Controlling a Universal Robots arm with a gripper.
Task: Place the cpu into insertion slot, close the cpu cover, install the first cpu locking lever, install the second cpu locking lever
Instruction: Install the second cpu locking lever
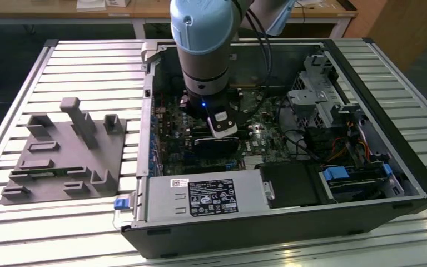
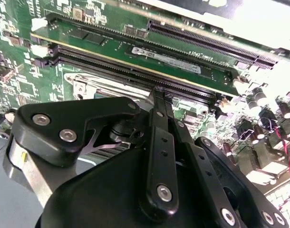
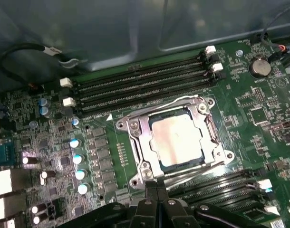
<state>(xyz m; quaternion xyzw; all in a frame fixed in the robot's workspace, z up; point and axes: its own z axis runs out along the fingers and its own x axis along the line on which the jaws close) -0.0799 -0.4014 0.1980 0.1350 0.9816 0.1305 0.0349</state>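
The cpu [image 3: 178, 140], a dull silver square, lies in the insertion slot [image 3: 207, 110] on the green board. The cpu cover [image 3: 138, 137], a silver frame, lies flat around the chip. A thin wire lever [image 3: 183, 100] runs along the socket's far side and another [image 3: 197, 170] along the side nearest my fingers. My gripper [image 3: 157, 187] is shut, black fingers pressed together with nothing between them, its tip just off the socket's near corner. In the second wrist view the gripper [image 2: 158, 92] points at the socket's edge beside the memory slots. In the exterior view the gripper [image 1: 224, 132] reaches down inside the open computer case.
Long black memory slots [image 3: 140, 85] flank the socket, with more [image 3: 221, 187] on the other side. Capacitors [image 3: 76, 159] and a coin battery [image 3: 259, 67] stand nearby. The case walls [image 1: 148, 111], drive cage [image 1: 317, 94] and power supply [image 1: 206, 197] surround the board. A grey fixture [image 1: 65, 156] lies at the exterior view's left.
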